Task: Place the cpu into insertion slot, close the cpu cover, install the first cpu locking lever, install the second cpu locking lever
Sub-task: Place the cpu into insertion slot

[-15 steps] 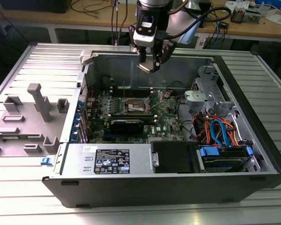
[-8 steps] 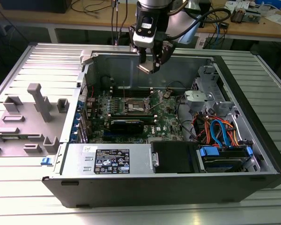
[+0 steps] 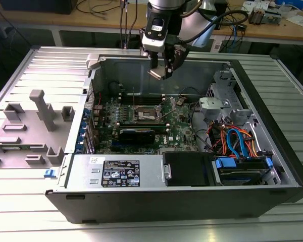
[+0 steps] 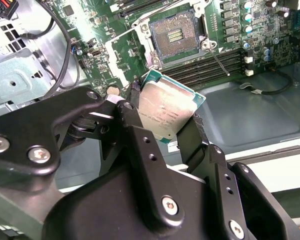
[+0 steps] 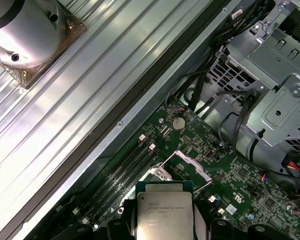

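One chip (image 4: 167, 112) pinched in gripper (image 4: 162, 125), hanging above open socket (image 4: 176, 35)
Chip held tilted; may slip or land skewed; would jam or damage socket

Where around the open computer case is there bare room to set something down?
Ribbed table beyond the grey fixture, and its strip before the case. Crowded: motherboard, cables. The fingers hold the cpu above the board.

An electronics lab, by the look: opened PC case (image 3: 156, 204) on a ribbed metal bench (image 3: 50, 65), cables (image 3: 93, 7) and loose circuit boards (image 3: 266, 18) lying across wooden benches (image 3: 30, 19) behind.
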You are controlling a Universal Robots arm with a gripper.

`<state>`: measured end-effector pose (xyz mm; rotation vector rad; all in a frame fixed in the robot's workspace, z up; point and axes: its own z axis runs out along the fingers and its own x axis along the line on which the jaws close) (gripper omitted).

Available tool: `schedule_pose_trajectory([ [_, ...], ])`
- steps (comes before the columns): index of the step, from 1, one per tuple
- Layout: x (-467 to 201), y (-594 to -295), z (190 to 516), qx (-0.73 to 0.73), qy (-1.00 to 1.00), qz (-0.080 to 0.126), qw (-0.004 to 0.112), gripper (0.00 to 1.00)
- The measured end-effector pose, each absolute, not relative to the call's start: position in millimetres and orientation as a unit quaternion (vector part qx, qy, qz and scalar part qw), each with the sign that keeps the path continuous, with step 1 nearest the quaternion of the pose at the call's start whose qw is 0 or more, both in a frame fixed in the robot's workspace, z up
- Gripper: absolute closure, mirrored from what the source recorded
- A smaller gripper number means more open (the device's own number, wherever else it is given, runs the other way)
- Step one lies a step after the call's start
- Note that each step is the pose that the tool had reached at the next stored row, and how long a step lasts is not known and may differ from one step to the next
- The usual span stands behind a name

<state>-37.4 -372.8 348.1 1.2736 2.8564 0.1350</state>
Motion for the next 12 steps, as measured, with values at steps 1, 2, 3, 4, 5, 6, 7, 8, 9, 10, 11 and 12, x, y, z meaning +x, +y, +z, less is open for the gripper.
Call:
schedule_pose_trajectory([
  [1,-37.4,-372.9,347.9,0.407,0.912,0.043,0.006,0.46],
  [2,-37.4,-372.9,347.6,0.407,0.912,0.043,0.006,0.46],
  [3,-37.5,-373.1,347.3,0.407,0.912,0.043,0.006,0.46],
  [4,-37.5,-373.4,347.0,0.407,0.912,0.043,0.006,0.46],
  [5,-37.5,-373.6,346.6,0.407,0.912,0.043,0.006,0.46],
  [6,-37.6,-373.6,346.4,0.407,0.912,0.043,0.006,0.46],
  [7,-37.6,-373.7,346.0,0.407,0.912,0.043,0.006,0.46],
  [8,-37.6,-373.7,345.9,0.407,0.912,0.043,0.006,0.46],
  [9,-37.6,-373.9,345.0,0.407,0.912,0.043,0.006,0.46],
  [10,-37.6,-374.1,344.6,0.407,0.912,0.043,0.006,0.46],
  [11,-37.6,-374.1,344.6,0.407,0.912,0.043,0.006,0.46],
  [12,-37.6,-374.1,344.6,0.407,0.912,0.043,0.006,0.46],
])
